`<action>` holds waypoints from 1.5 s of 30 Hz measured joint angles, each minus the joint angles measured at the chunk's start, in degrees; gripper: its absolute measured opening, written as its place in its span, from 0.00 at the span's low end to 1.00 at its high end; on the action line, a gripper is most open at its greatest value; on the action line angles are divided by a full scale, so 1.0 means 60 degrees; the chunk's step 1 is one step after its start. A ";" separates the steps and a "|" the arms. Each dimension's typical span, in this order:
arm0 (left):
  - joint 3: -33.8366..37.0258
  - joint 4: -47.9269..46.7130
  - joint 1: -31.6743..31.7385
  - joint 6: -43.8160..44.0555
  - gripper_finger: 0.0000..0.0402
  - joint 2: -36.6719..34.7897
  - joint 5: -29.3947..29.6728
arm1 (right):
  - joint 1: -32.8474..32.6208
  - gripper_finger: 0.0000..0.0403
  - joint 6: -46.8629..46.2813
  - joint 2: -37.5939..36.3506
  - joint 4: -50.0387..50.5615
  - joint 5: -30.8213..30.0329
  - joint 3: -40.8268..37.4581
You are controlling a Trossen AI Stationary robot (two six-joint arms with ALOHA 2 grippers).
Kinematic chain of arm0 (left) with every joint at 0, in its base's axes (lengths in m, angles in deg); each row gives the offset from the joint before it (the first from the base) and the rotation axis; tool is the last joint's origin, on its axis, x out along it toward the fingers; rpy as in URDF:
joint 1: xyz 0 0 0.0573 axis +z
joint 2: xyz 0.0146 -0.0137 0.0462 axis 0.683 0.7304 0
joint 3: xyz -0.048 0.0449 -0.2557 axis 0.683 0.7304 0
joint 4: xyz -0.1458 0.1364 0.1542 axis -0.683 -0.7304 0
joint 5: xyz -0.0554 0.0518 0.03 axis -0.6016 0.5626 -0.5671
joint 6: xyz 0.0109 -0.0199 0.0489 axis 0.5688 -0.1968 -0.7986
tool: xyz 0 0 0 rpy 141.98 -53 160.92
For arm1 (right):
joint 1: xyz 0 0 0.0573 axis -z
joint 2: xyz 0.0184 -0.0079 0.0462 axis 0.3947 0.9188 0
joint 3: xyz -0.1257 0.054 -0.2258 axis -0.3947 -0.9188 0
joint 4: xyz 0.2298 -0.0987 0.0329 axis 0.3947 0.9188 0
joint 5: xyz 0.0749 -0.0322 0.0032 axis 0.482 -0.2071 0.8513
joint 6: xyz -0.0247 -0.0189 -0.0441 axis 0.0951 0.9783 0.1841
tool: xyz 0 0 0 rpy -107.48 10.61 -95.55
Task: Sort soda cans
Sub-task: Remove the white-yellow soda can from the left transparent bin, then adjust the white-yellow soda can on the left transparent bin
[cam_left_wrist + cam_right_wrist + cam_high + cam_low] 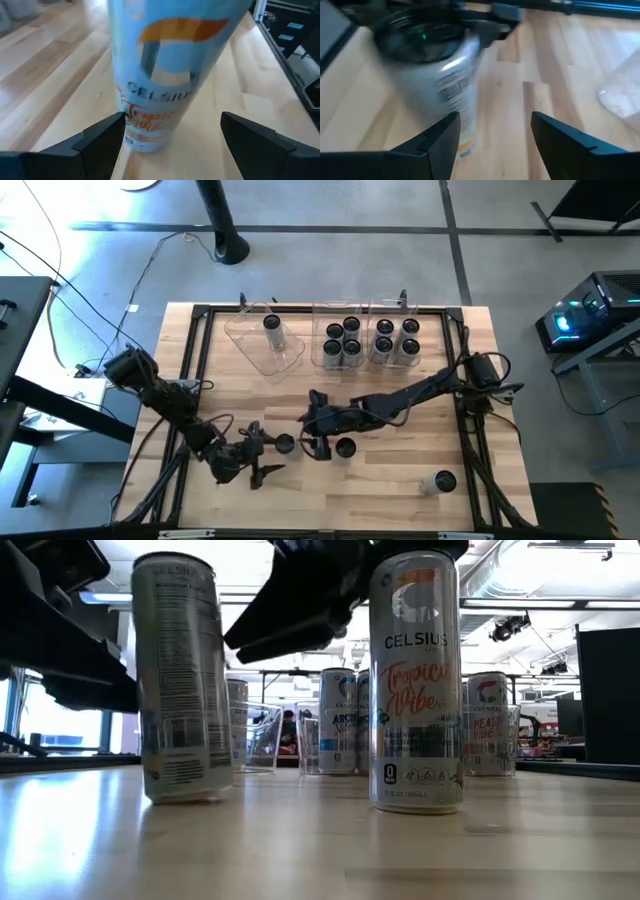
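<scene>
Aluminium, thin-walled and smooth: these cans will likely be rigid when gripped across the body but dent under excess force, and the printed skin is probably slippery. I judge mid-body, below the rim, to be the right place to take hold.

Left: my left gripper [268,457] sits near the table's front edge, fingers spread, holding nothing. One can [285,444] stands upright just ahead of it; in the left wrist view the can [165,75] shows between and beyond my fingertips, not touched.

Centre: my right gripper [318,446] reaches in from the right, fingers also spread and empty. A second can [345,448] stands just beside it.

Right: a third can [440,481] sits well apart, near the front right corner; whether it is upright or tipped I cannot tell.

At the back, three clear bins [262,345] stand in a row. The left bin holds one can; the middle and right hold several each.
</scene>
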 joint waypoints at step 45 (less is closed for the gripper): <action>-0.4879 -1.0998 0.7203 -0.2052 0.80 -0.5429 0.0453 | -0.3485 0.59 -0.3550 -0.2688 0.5879 -0.7699 -0.1277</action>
